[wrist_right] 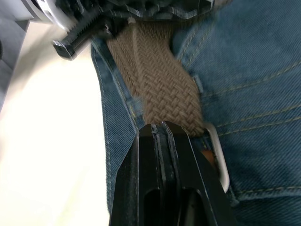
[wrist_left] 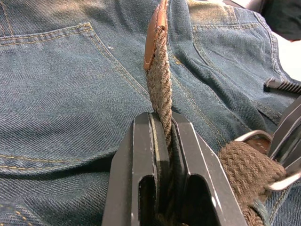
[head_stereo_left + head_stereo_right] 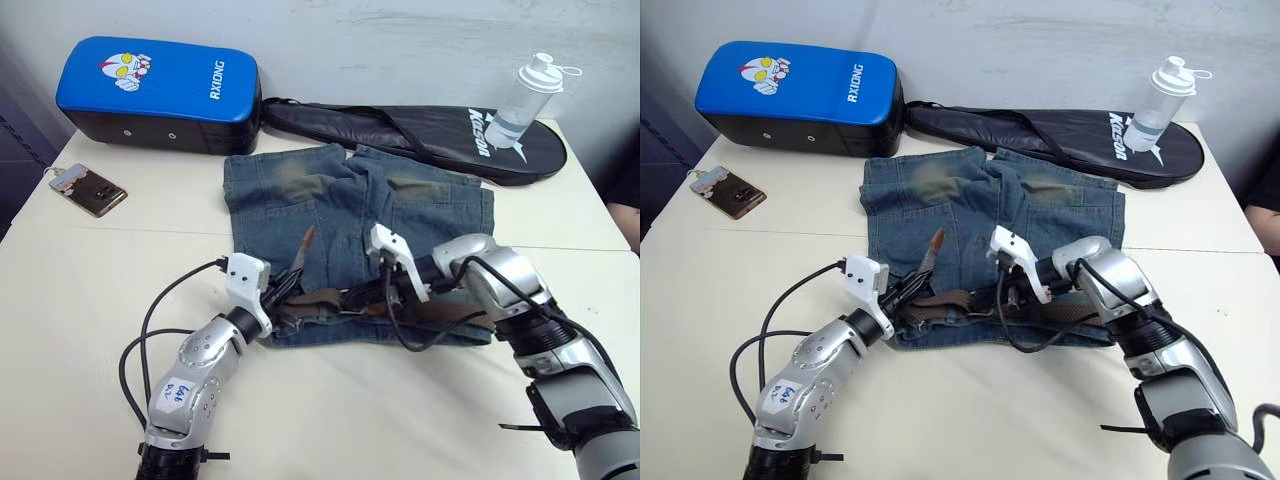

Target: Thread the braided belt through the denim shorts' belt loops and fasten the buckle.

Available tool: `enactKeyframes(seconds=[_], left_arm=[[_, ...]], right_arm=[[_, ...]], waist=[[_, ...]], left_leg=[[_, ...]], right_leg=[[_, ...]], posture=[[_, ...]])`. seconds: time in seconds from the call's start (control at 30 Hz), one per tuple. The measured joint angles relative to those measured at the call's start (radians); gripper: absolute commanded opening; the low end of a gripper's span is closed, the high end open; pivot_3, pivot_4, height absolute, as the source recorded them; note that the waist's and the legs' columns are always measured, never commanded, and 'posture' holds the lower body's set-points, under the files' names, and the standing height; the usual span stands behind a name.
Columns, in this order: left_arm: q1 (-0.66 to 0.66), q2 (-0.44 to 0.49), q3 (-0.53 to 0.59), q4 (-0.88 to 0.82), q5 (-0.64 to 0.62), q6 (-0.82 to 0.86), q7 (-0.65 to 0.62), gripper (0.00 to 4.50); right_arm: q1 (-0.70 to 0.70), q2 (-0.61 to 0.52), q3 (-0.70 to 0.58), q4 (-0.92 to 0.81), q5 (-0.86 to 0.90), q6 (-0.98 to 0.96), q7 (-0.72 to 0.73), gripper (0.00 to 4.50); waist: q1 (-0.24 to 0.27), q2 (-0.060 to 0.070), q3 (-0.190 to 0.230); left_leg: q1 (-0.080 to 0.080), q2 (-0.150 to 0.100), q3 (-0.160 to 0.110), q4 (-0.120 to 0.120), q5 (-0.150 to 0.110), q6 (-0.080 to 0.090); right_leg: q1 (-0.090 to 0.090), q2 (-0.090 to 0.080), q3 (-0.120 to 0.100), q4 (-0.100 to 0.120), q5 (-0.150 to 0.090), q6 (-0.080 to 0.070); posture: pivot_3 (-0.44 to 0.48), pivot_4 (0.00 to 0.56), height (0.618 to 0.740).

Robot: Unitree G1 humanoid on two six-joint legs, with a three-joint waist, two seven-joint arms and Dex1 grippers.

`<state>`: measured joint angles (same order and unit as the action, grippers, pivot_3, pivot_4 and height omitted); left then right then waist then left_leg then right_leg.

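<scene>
The denim shorts lie flat mid-table, waistband toward me. The braided belt runs along the waistband. My left gripper is shut on the belt's free end, and the leather tip sticks up over the left leg. My right gripper is at the waistband's middle, shut on the braid just beside the silver buckle. The two grippers are close together, and the buckle sits between them. I cannot pick out the belt loops.
A blue pad and a black racket bag lie behind the shorts, with a water bottle at the back right. A phone rests at the left. Black cables loop from my left wrist.
</scene>
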<state>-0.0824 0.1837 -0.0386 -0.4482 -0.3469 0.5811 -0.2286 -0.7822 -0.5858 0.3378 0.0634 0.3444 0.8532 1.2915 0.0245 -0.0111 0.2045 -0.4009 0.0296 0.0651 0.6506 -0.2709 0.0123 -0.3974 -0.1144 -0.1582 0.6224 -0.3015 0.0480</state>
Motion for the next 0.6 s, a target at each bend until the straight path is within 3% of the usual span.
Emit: enactKeyframes(seconds=[0.6], left_arm=[[-0.005, -0.003, 0.000, 0.022, 0.001, -0.008, -0.005, 0.00]], right_arm=[[0.001, -0.001, 0.038, 0.021, -0.056, -0.047, -0.038, 0.04]], waist=[[0.000, 0.000, 0.000]], left_leg=[[0.000, 0.000, 0.000, 0.000, 0.000, 0.000]], right_leg=[[0.000, 0.000, 0.000, 0.001, 0.000, 0.000]], posture=[[0.000, 0.150, 0.740]])
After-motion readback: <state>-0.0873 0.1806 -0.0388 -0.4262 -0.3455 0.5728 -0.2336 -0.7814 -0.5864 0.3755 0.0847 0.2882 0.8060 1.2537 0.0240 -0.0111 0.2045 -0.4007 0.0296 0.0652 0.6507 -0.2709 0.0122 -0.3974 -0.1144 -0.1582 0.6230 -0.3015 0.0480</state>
